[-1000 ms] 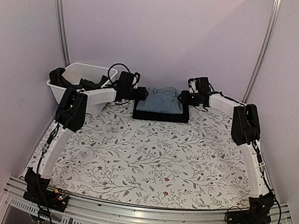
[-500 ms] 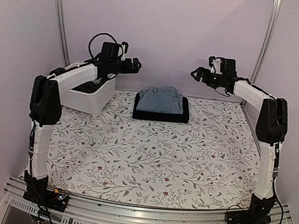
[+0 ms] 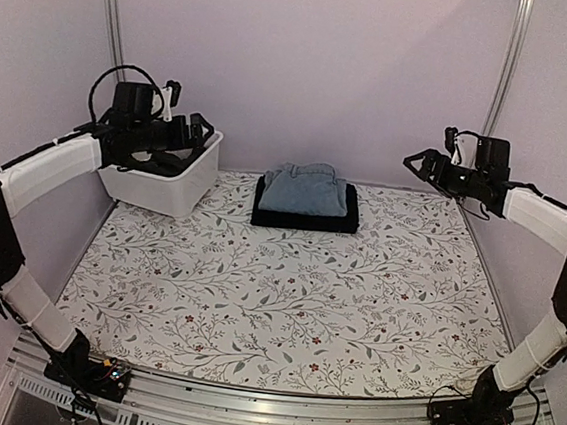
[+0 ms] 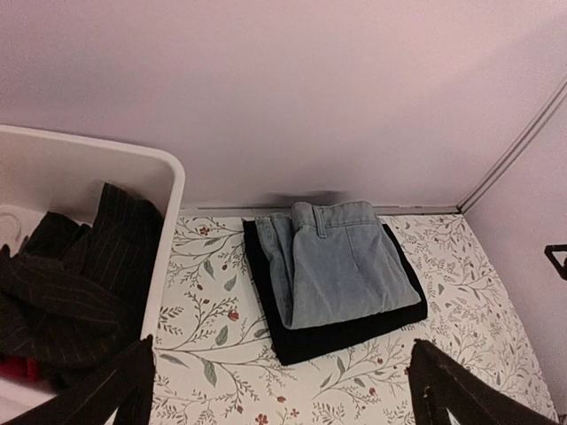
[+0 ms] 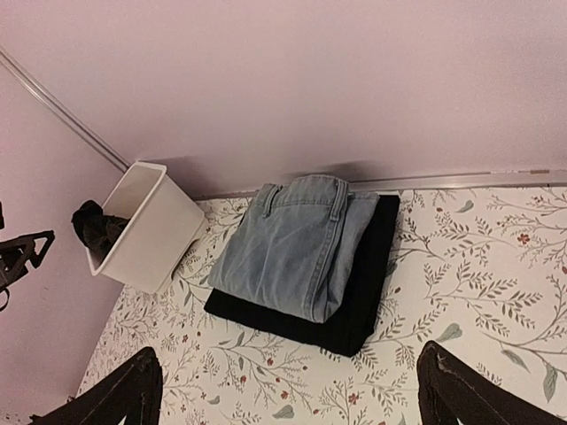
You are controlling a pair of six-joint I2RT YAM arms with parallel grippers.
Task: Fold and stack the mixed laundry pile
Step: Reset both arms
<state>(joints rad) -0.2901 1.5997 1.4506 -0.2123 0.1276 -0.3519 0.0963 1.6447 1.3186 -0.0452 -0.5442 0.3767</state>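
Two folded, more to come
Jeans (image 3: 306, 187) lie on the black cloth (image 3: 303, 218) at the far edge of the tabletop (image 3: 285, 303), likely sparing folding room; left end effector (image 3: 199, 130), by the white bin (image 3: 160, 189) of dark clothes (image 4: 71, 283), and right end effector (image 3: 416, 165) gape empty.

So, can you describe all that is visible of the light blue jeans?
The light blue jeans look like soft denim, folded into a flat rectangle, waistband and belt loops toward the back wall. They lie on a folded black cloth at the far edge of the table. Nothing else touches them.
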